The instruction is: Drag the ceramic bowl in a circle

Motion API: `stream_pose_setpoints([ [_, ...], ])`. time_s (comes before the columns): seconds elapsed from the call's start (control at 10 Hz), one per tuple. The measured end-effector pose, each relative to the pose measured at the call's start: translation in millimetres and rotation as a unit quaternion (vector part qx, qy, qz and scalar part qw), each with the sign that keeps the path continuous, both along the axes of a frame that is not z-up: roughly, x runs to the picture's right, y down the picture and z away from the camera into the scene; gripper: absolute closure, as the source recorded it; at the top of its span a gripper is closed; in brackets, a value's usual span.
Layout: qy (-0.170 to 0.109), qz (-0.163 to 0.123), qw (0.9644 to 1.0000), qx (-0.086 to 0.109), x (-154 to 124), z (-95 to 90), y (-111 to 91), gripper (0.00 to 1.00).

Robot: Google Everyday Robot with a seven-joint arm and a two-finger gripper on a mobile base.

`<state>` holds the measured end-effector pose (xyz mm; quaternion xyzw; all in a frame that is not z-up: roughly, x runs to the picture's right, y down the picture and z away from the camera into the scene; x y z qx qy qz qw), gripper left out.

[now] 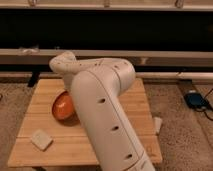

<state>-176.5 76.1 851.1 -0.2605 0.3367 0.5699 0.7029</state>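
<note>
The ceramic bowl (62, 106), orange-red and glossy with a darker rim, is held over the left middle of the wooden table (45, 92). It looks tipped so that its inside faces the camera. My white arm (102, 107) bends over from an elbow at the table's back and covers the bowl's right edge. My gripper is hidden behind the arm, somewhere at that covered edge of the bowl.
A pale sponge block (41, 139) lies near the table's front left corner. A blue object (196, 99) lies on the carpet to the right. A small white thing (158, 124) sits by the table's right side. A dark wall with rails runs behind.
</note>
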Motion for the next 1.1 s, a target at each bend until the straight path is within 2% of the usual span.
stream_pose_setpoints([
  [0.2,-0.034,-0.021,0.9992,-0.004,-24,-14.4,15,1.00],
  [0.4,-0.061,-0.048,0.9969,-0.017,-40,-24.3,39,0.98],
  [0.6,-0.072,-0.049,0.9958,-0.029,-34,-22.1,49,0.83],
  [0.7,-0.087,-0.038,0.9949,-0.037,-29,-17.0,52,0.73],
  [0.8,-0.108,-0.016,0.9931,-0.043,-18,-8.0,49,0.61],
  [0.9,-0.127,0.005,0.9907,-0.047,-13,-4.3,48,0.53],
  [1.0,-0.163,0.043,0.9843,-0.053,-7,-0.4,46,0.42],
  [1.1,-0.183,0.071,0.9791,-0.055,3,2.8,44,0.39],
])
